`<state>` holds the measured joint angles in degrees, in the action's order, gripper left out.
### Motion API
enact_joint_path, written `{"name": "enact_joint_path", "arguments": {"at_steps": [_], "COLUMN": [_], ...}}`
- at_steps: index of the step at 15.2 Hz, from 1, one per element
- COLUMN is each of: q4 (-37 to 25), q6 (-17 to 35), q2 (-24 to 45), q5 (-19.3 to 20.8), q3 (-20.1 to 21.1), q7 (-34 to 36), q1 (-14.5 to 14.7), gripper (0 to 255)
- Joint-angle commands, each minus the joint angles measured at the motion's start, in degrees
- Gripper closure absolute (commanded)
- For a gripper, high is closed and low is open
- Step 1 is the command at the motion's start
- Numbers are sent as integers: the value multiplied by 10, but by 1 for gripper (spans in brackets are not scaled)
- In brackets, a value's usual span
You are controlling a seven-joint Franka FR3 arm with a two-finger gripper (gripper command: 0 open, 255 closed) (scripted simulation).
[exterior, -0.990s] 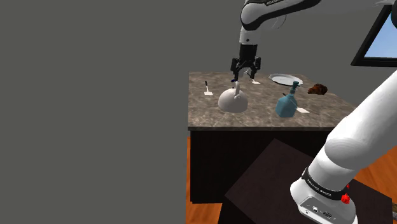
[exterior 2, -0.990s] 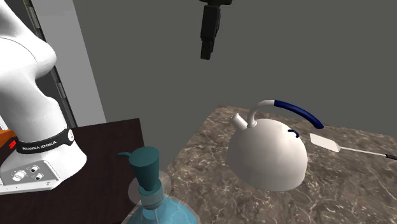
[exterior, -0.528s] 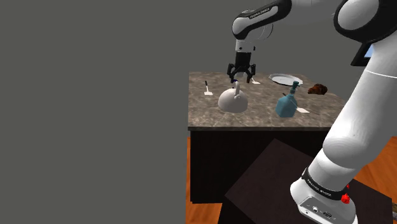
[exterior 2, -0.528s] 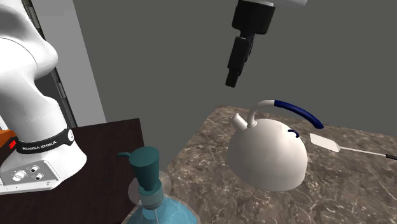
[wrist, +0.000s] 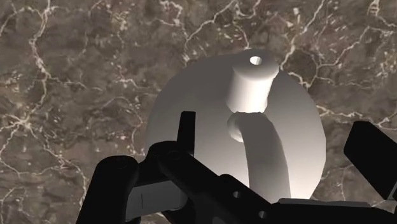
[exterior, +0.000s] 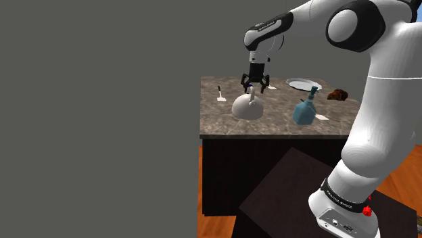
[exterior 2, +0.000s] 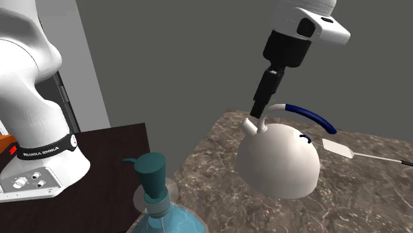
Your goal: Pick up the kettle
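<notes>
Kettle [exterior: 247, 107], white dome on the marbled counter [exterior: 284, 125], sits directly beneath the gripper [exterior: 255, 86], fingers [wrist: 186, 137] spread astride its arched handle [wrist: 267, 159] without touching it: approach step judged nearly done, next move calls for a short descent, then closing on the handle before lifting.

Recorded a white arm [exterior: 379, 108] built of glossy, rounded shells. Noted dark grey joints [exterior: 354, 15] between the links. Found a black band [exterior: 343, 197] with small white lettering ringing the near, lowest link, and a red spot [exterior: 367, 210] just beside it. Logged a pale grey panel [exterior 2: 30, 180] under the band, set with small round sockets. Saw a dark lettered strip [exterior: 268, 27] on the far link. Marked the gripper [exterior: 255, 87] as all black: blocky body, two flat fingers [wrist: 186, 130].
</notes>
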<state>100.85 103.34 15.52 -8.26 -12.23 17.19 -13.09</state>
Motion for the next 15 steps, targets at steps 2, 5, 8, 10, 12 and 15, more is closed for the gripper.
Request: {"name": "enact_joint_path", "arguments": {"at_steps": [2,5,8,10,12,15], "q4": [12,19,19,20,20,18], "q6": [21,32,33,33,33,32], "q2": [10,14,14,14,13,14], "q5": [-3,-4,-4,-4,-4,-4], "q3": [1,1,1,1,1,1], "q7": [-2,-4,-4,-4,-4,-4], "q1": [0,0,0,0,0,0], "gripper": [0,0,255,255,255,255]}}
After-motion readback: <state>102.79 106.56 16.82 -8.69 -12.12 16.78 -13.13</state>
